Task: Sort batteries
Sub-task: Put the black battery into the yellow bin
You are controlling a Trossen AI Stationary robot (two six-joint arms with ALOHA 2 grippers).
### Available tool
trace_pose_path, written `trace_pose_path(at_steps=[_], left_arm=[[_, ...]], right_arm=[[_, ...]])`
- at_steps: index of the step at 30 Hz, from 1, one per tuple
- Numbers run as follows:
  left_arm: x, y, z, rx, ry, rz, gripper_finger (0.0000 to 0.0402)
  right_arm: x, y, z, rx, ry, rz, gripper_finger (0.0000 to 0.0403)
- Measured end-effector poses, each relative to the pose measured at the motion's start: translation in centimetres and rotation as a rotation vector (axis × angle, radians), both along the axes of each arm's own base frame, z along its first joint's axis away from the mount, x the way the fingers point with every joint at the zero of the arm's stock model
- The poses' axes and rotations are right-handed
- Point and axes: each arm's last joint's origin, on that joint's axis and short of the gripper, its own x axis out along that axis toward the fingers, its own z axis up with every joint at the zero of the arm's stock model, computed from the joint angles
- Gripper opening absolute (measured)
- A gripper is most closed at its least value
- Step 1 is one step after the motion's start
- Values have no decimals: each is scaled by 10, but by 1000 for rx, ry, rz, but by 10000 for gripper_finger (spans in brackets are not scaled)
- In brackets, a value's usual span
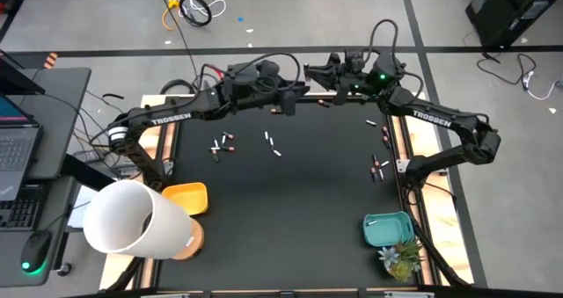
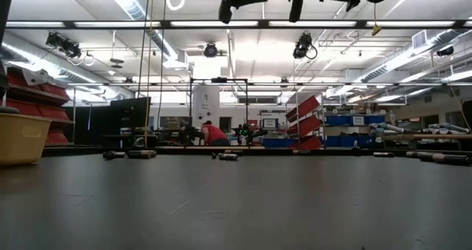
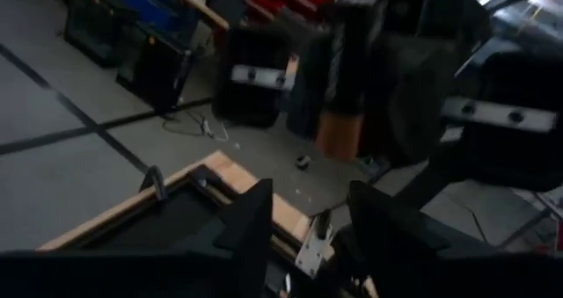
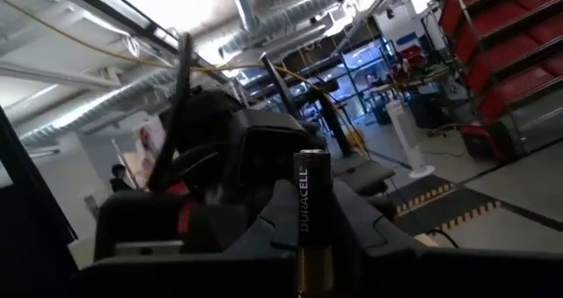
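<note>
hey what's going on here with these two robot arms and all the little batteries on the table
Both arms are raised over the far edge of the black mat, facing each other. The right gripper is shut on a Duracell battery, holding it upright. The left gripper has its jaws apart with nothing in them. Loose batteries lie scattered on the mat; a yellow bin and a teal bin sit at the near corners.

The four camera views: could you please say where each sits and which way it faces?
High view: above the table, facing straight down; left gripper and right gripper nearly meeting.
Low view: at table height, facing across the table into the room; arm parts overhead.
Left wrist view: on the left arm, facing the right arm; own open fingers.
Right wrist view: on the right arm, facing the left; own fingers hold a battery.
Shared: high and low show the yellow bin.
</note>
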Motion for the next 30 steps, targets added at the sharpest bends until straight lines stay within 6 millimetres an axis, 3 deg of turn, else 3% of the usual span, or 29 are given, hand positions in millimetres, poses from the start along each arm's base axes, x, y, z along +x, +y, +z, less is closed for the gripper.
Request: trace_pose_path(at_steps=[6,14,18,24,30], left_arm=[[0,1,8,61,-61,13,216],[-1,2,8,87,-57,57,206],[-1,1,9,128,-48,60,171],[0,0,8,159,-27,22,44],[-1,0,8,166,-17,9,43]], right_arm=[[2,4,0,-3,-4,1,25],[3,5,-1,3,9,13,25],[4,5,-2,9,20,33,25],[4,6,-3,24,39,62,28],[5,7,-4,55,45,85,57]])
